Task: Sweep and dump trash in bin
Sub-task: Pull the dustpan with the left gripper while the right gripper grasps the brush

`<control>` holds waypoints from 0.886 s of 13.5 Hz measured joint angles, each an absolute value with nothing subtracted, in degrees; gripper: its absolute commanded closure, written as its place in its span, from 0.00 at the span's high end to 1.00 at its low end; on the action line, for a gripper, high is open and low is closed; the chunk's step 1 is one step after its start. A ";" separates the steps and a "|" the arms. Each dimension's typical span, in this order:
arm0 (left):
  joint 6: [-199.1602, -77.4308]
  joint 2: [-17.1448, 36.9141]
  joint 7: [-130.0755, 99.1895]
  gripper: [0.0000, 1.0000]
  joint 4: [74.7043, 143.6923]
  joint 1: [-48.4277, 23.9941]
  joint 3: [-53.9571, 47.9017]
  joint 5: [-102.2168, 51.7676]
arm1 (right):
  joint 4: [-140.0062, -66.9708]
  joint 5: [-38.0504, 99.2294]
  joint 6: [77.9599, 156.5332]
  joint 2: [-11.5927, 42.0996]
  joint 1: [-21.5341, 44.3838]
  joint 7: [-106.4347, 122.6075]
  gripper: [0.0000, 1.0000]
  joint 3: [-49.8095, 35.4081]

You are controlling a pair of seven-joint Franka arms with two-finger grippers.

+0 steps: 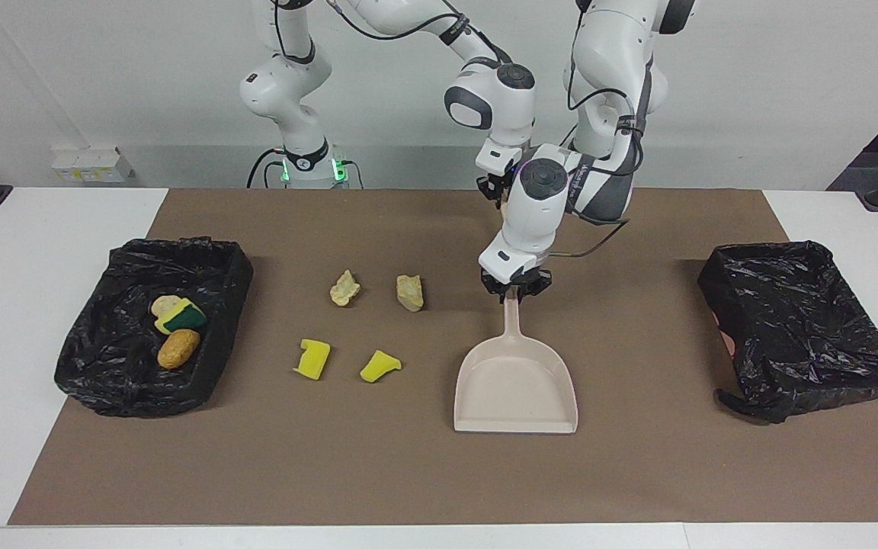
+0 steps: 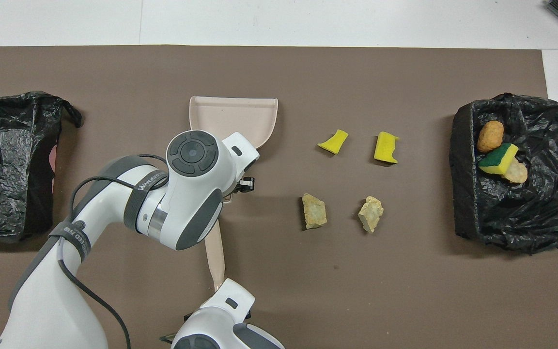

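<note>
To clear: four scraps of trash (image 1: 312,358) loose on the brown mat (image 1: 408,473), all toward the right arm's end of the counter from the dustpan (image 1: 515,389). Two yellow sponge pieces (image 1: 379,366) level with its pan, two beige chunks (image 1: 410,293) level with its handle tip. Three more already in the bin (image 1: 233,278), farther from the dustpan the same way.

Left gripper (image 1: 514,293) down at the dustpan's handle tip, fingers clamped on it. Right gripper (image 1: 491,184) over the mat off the dustpan's handle end, partly hidden by the left arm, fingers together, apparently on a beige stick (image 2: 214,252).

Judged step: securing the dustpan. Keep the grip firm and the pan's lip flat against the mat. Turn the open mouth toward the scraps before any sweeping, to stop pieces slipping underneath. Bring the stick in low from the scraps' outer edge.
</note>
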State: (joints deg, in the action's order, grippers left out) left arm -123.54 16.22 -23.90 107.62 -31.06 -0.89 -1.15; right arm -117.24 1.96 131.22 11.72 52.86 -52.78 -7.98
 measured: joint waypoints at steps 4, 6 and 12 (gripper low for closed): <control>-118.45 12.69 -10.26 0.00 107.53 -26.92 0.33 -1.11 | -117.23 1.97 129.29 10.41 52.86 -58.54 0.00 -7.96; -115.54 10.51 -4.96 0.00 107.54 -23.57 0.46 -1.11 | -117.64 1.97 127.90 8.80 52.79 -62.64 0.00 -7.83; -113.28 8.98 8.56 0.00 107.48 -17.14 0.61 -1.09 | -130.65 1.98 123.42 -6.38 45.21 -67.47 0.00 -7.49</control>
State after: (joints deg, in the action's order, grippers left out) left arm -113.28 8.98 8.56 107.48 -17.14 0.61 -1.09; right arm -130.65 1.98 123.42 -6.38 45.21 -67.47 -7.49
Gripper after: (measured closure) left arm 0.678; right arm 0.740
